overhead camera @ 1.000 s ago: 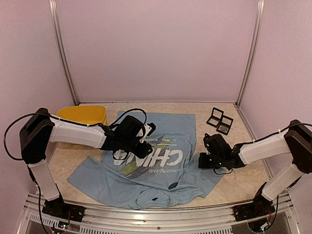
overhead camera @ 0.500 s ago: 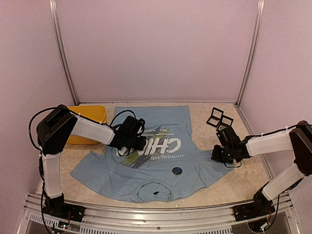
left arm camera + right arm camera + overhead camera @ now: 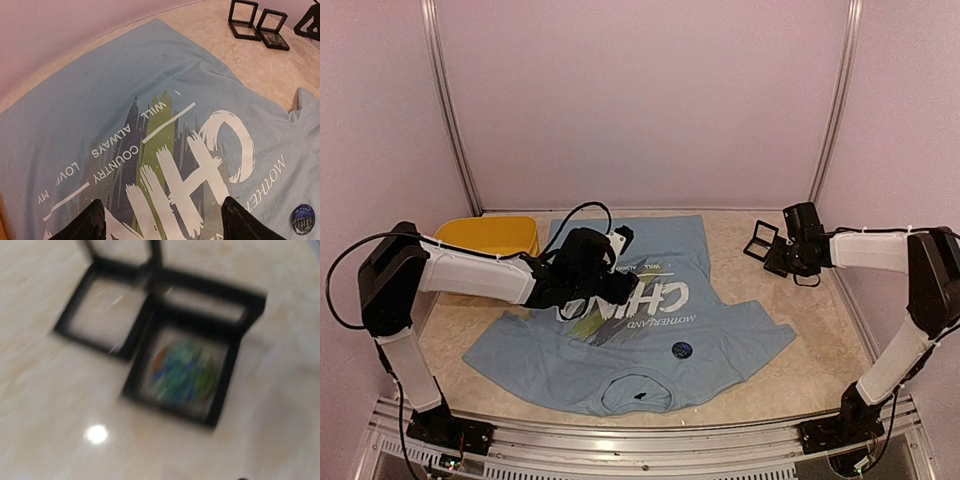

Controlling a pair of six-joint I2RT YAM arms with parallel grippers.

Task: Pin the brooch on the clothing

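After they left the clothing (image 3: 620, 345), right fingers (image 3: 778, 262) reached boxes (image 3: 181, 371)

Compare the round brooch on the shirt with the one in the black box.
The brooch on the shirt is dark blue; the boxed brooch is mostly green and blue, though blurred. The first lies bare on the T-shirt; the second sits inside a black box on the table. Both look round.
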